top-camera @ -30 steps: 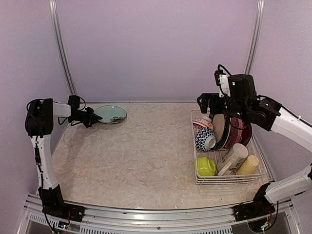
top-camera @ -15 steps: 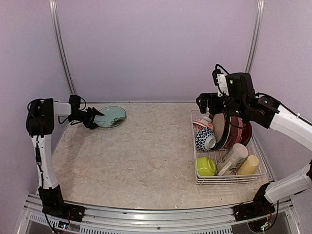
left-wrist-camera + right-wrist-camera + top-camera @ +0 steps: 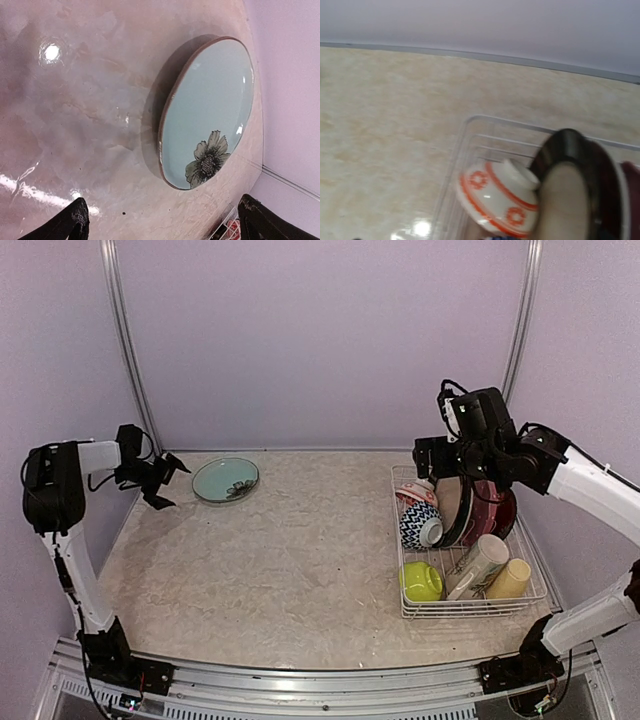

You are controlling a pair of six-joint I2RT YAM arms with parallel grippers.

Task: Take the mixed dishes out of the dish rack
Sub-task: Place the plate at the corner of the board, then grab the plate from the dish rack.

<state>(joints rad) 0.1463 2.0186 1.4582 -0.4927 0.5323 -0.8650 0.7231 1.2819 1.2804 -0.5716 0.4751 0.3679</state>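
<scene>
The white wire dish rack (image 3: 470,612) stands at the right. In it lie a red-patterned bowl (image 3: 418,492), a blue-chevron bowl (image 3: 418,525), a lime-green bowl (image 3: 421,581), a cream mug (image 3: 478,565) and a yellow mug (image 3: 510,580). A black-rimmed cream plate (image 3: 455,505) and a dark red plate (image 3: 495,508) stand upright. My right gripper (image 3: 428,462) hovers open above the rack's far left corner, over the red-patterned bowl (image 3: 497,197). A pale grey-blue plate (image 3: 225,478) with a flower lies flat at the far left. My left gripper (image 3: 170,485) is open just left of it, apart from it.
The plate (image 3: 207,110) lies close to the back wall and the left corner post (image 3: 135,360). The rack's rim (image 3: 470,122) runs near the right wall. Bare tabletop (image 3: 300,550) stretches between plate and rack.
My left gripper has opened, let go of the grey-blue plate and drawn back to the left. The plate now lies flat on the table. The right arm has shifted only slightly.
</scene>
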